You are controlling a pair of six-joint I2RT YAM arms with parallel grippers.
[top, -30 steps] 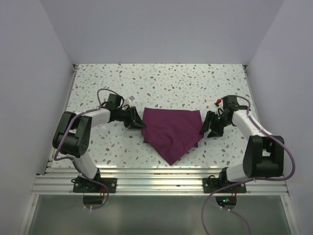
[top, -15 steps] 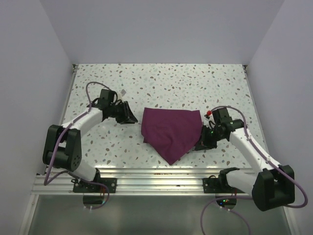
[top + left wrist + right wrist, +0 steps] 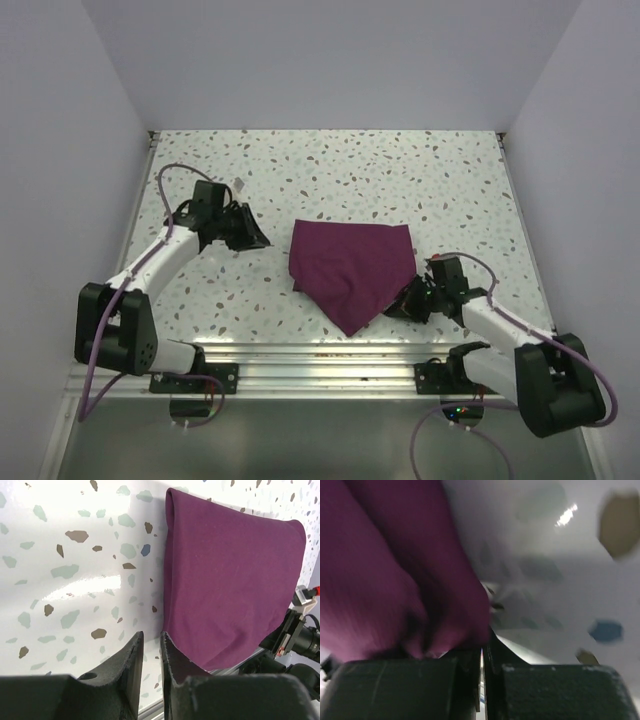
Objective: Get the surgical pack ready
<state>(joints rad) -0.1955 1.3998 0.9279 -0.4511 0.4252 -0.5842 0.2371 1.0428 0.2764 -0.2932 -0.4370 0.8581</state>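
The surgical pack (image 3: 350, 262) is a deep purple cloth folded into a rough five-sided shape, its point aimed at the near edge. My left gripper (image 3: 258, 240) hovers to the left of it, apart from the cloth. In the left wrist view its fingers (image 3: 151, 635) stand a narrow gap apart with only bare table between them, and the surgical pack (image 3: 230, 580) lies ahead to the right. My right gripper (image 3: 395, 308) sits low at the cloth's lower right edge. In the right wrist view it (image 3: 484, 640) is shut, with the surgical pack (image 3: 395, 570) bunched up at the fingertips.
The speckled white table (image 3: 330, 170) is boxed in by plain walls at the left, back and right. An aluminium rail (image 3: 320, 360) runs along the near edge just below the cloth's point. The right arm's wrist (image 3: 300, 640) shows at the cloth's far side in the left wrist view.
The left arm drew back leftward from the cloth's left corner. The right arm slid down the cloth's right edge toward the near rail and shut its jaws there.
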